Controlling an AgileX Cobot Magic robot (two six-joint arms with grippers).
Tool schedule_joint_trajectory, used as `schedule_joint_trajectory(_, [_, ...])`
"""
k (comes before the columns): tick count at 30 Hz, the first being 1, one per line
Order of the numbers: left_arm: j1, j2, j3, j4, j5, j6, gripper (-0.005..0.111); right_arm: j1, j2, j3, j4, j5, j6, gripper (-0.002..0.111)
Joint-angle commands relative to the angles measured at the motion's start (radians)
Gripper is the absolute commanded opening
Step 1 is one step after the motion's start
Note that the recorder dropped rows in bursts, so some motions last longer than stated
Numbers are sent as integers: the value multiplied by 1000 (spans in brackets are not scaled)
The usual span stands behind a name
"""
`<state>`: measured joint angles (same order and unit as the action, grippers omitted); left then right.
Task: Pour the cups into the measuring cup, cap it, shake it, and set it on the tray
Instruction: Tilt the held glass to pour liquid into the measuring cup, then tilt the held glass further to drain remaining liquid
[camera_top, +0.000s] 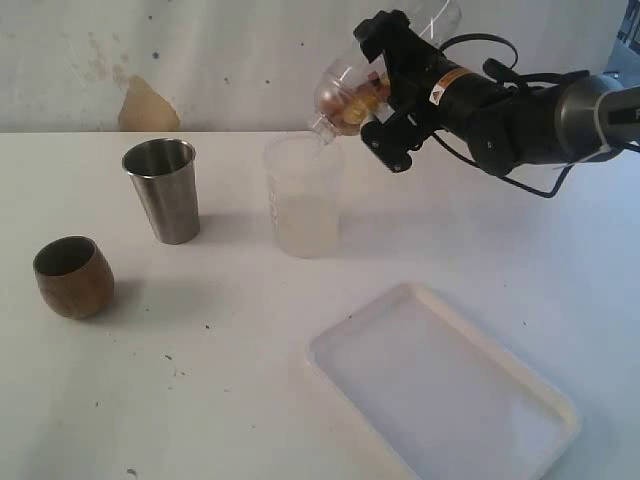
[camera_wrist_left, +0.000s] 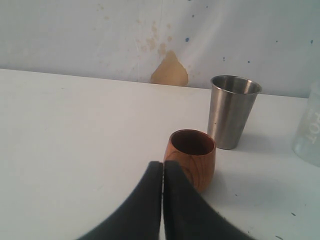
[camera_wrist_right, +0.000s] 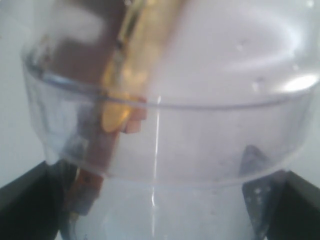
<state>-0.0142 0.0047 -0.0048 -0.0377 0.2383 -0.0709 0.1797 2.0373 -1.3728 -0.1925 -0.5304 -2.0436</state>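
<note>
We see the right gripper (camera_top: 388, 92) holding the tall clear plastic measuring cup (camera_top: 345, 85) in the air at about 1 o'clock from the frosted whitish plastic container (camera_top: 300, 205), which stands upright mid-table. Its black fingers (camera_top: 393, 148) are spread wide around the cup's wall. The cup is tilted steeply, its clear dome lid (camera_top: 325, 105) pointing down toward 7 o'clock, just over the container's rim; we cannot tell whether the two touch. Inside it, near the lid, lie orange and yellow pieces (camera_top: 358, 96). In the right wrist view the cup's clear wall fills the picture, with a dark finger at each side. The tapered shiny steel tumbler (camera_top: 163, 195) stands upright at 9 o'clock from the container. The squat brown wooden cup (camera_top: 72, 280) sits at 8 o'clock from the tumbler, apart from it. The flat white rectangular plastic tray (camera_top: 320, 352) lies at 5 o'clock from the container on the white table (camera_top: 200, 400). The left gripper (camera_wrist_left: 162, 167) has its fingers pressed together on nothing, well short of the wooden cup, with the steel tumbler beyond.
</note>
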Motion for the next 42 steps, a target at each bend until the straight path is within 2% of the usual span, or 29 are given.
schedule_joint_trajectory(1, [2,-5,5,-5,-4,2,1,-1,-22,-4,7,-54,-3,0])
schedule_joint_trajectory(8, [2,-5,5,-5,-4,2,1,-1,-22,-4,8,-57,-73,0])
schedule_joint_trajectory(42, [2,-5,5,-5,-4,2,1,20,-22,-45,-92,-107,-90,0])
